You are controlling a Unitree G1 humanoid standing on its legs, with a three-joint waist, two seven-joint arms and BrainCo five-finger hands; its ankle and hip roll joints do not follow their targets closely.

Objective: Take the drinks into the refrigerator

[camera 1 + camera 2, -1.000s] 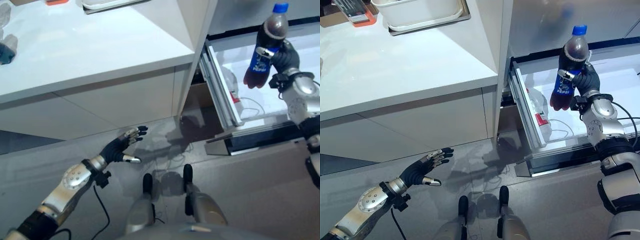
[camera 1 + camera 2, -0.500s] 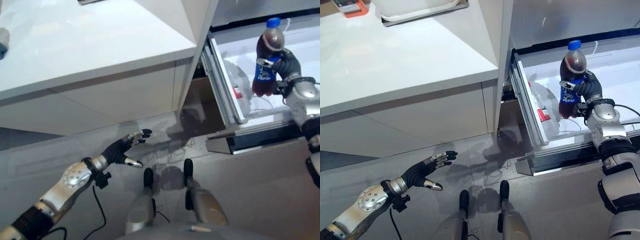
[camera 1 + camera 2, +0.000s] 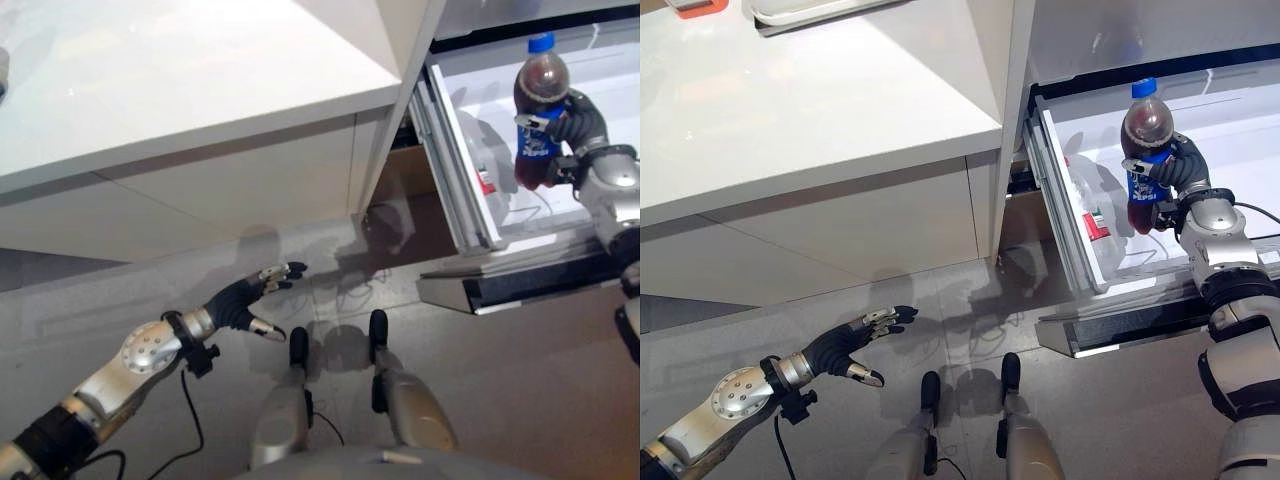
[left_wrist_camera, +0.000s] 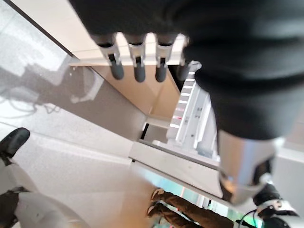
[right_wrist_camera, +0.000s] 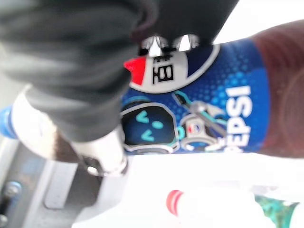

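Nearest, the left hand [image 3: 845, 343] hangs low over the grey floor, fingers straight and holding nothing. Farther off, the right hand [image 3: 1175, 172] is wrapped round the dark cola bottle with a blue cap and blue label [image 3: 1145, 150]. Over the last second the bottle has come down into the pulled-out white refrigerator drawer [image 3: 1087, 245], beside a clear plastic bottle with a red-and-white label [image 3: 1084, 208]. Release probably comes next, once it stands upright.
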